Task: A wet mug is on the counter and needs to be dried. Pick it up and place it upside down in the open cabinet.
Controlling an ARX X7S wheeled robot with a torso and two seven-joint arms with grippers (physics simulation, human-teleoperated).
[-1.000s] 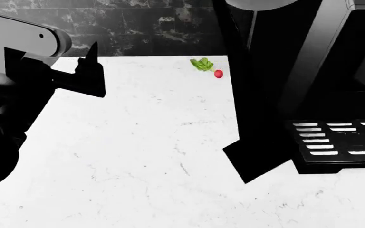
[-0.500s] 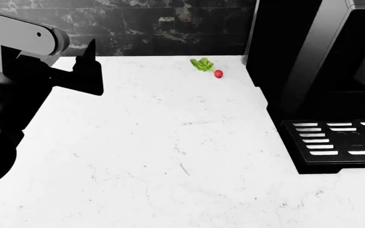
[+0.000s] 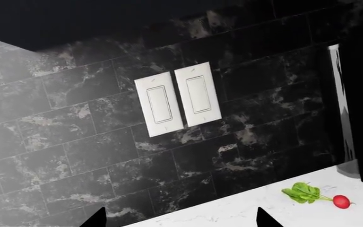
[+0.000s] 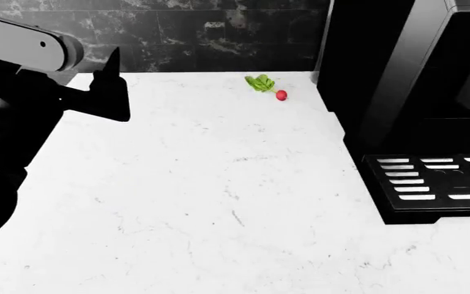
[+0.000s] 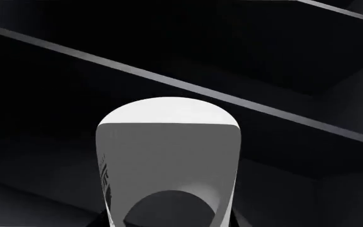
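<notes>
Right pincer [image 5: 168, 222] shows only in its own wrist view, as dark slivers on either side of the mug [image 5: 168, 161]. Its jaws sit against the mug's two sides, clamped on it. The mug fills the space straight ahead of the pincer, a white cylinder seen end-on, with a rounded flat end facing away and dark lettering running along one side. A dark curved shape crosses the end nearest the camera; what it is cannot be told. Beyond the mug lies a dark space crossed by pale slanting edges [image 5: 168, 82], dim and hard to read further. From the head view neither this pincer nor the mug can be seen.

Left pincer [image 4: 108, 89] hangs above the far left part of the counter [image 4: 218, 202], its black fingers [image 3: 264, 220] standing apart with nothing between them. Ahead of it rises a black marble tile wall [image 3: 74, 142] with two white rocker switches [image 3: 177, 99] side by side. A radish [image 4: 281, 95] with green leaves lies on the counter off to the pincer's right, near the wall and well apart from it. Farther right still stands a black coffee machine [image 4: 406, 92] with a slotted drip tray [image 4: 435, 180] at its foot.
</notes>
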